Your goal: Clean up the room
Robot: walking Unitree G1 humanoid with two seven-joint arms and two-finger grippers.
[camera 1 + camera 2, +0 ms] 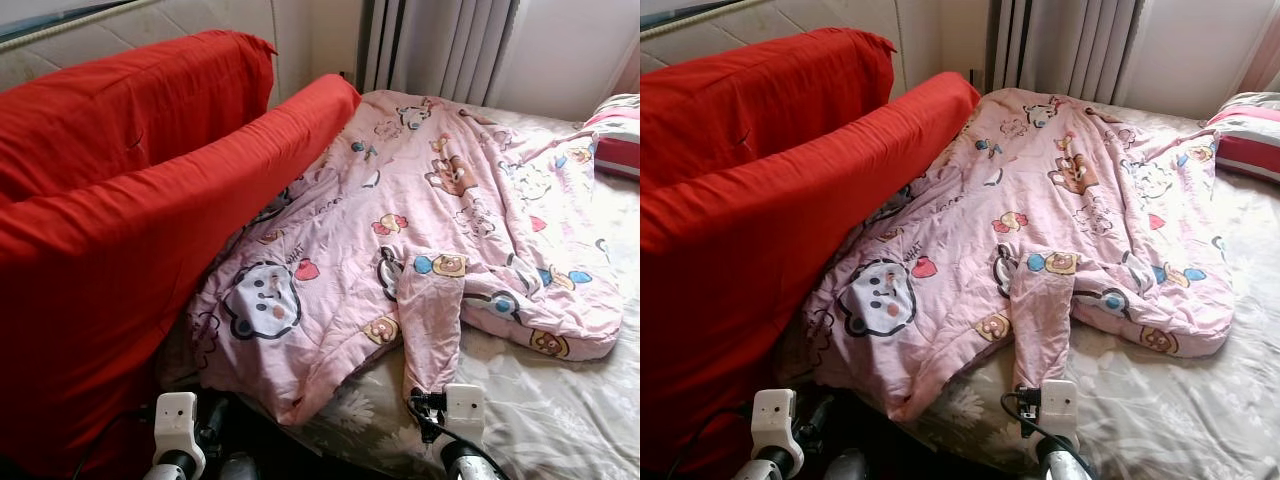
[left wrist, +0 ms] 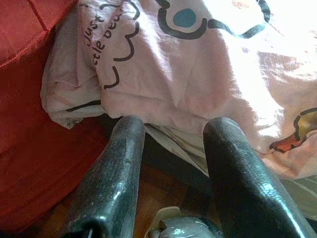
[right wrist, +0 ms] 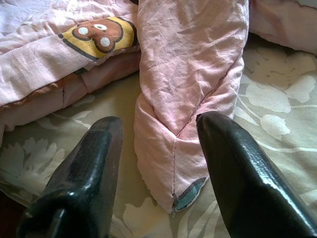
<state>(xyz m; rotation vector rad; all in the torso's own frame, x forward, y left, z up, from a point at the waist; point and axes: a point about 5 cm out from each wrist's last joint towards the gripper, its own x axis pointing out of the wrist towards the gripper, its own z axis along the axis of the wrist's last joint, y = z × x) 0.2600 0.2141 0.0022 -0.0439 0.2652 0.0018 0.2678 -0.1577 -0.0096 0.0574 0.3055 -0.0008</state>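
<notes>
A pink quilt (image 1: 430, 220) printed with cartoon animals is lying crumpled across the bed (image 1: 560, 420), its far end reaching toward the curtains (image 1: 440, 45) and its near corner drooping to the bed's front edge. One side of the quilt is pressing against a red cushion (image 1: 110, 250) that is leaning beside the bed. A striped pillow (image 1: 618, 135) is sitting on the bed beyond the quilt's far side. The left hand (image 2: 171, 136) is hovering wide open just short of the quilt's folded edge next to the red cushion, gripping nothing. The right hand (image 3: 158, 134) is also spread wide, its fingers (image 3: 233, 163) straddling the quilt's narrow hanging corner without closing on it.
</notes>
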